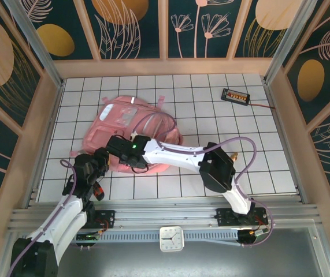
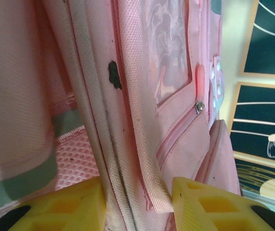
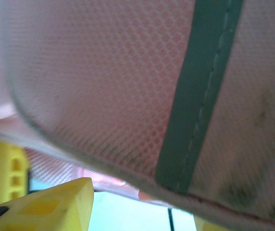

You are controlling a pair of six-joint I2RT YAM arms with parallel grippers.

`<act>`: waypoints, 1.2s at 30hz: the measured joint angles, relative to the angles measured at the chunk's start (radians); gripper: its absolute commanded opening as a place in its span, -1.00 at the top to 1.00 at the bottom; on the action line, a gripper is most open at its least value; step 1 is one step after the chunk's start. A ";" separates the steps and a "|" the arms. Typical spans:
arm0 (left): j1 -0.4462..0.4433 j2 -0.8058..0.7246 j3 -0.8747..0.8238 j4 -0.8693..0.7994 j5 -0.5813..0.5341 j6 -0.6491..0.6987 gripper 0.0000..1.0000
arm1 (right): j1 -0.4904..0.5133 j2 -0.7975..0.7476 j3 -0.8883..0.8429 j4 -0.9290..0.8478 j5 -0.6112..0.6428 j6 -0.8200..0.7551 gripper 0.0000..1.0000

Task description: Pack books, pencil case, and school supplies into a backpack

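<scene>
broadly, the white gridded tabletop (image 1: 211, 121) carries one big thing: the large light-pink fabric backpack (image 1: 127, 115), lying flat just ahead of both hands, which meet at its near edge. the left gripper (image 2: 137, 211) has its yellow fingers (image 2: 70, 209) on either side of a seamed, zip-lined ridge of the bag. the fabric fills the gap between them, so it reads as pinching that edge. the right gripper (image 3: 144, 202), close beside it, is spread, with bare table showing between its fingers. a pink mesh panel (image 3: 103, 82) with a grey-green strip (image 3: 195, 96) hangs just past the tips; whether they touch it i cannot tell. well off beyond the right hand sits a small black box with orange marks (image 1: 236, 96). above the left fingers hangs a small silvery zip pull (image 2: 200, 107). the task seems far along, since both hands work on the bag itself. whether the books, pencil case and supplies lie inside, the fabric hides; closing up looks like what is left.
</scene>
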 measured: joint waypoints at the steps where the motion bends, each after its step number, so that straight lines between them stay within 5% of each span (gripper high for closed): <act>1: 0.000 -0.011 -0.005 0.000 0.004 0.000 0.20 | -0.004 0.006 0.000 -0.007 0.002 0.006 -0.01; 5: 0.000 -0.058 -0.031 -0.008 0.017 0.000 0.21 | -0.018 0.013 0.017 -0.043 0.008 0.027 0.12; 10: 0.000 -0.092 -0.037 -0.020 0.028 0.000 0.21 | -0.021 0.041 0.048 -0.103 0.025 0.040 0.75; 14: 0.000 -0.090 -0.037 -0.025 0.028 0.001 0.21 | -0.021 0.068 0.075 -0.136 0.030 0.040 0.98; 19: 0.000 -0.076 -0.031 -0.036 0.031 0.024 0.09 | -0.021 0.071 0.096 -0.160 0.029 0.031 1.00; 22: 0.000 -0.060 0.006 -0.072 0.047 0.063 -0.24 | -0.018 0.072 0.123 -0.187 0.033 0.016 1.00; 25: 0.000 -0.056 0.069 -0.114 0.069 0.100 -0.97 | -0.013 0.071 0.148 -0.207 0.040 -0.009 1.00; 36: 0.000 -0.219 0.164 -0.279 0.117 0.064 -0.98 | -0.025 0.010 0.105 -0.138 -0.027 -0.066 1.00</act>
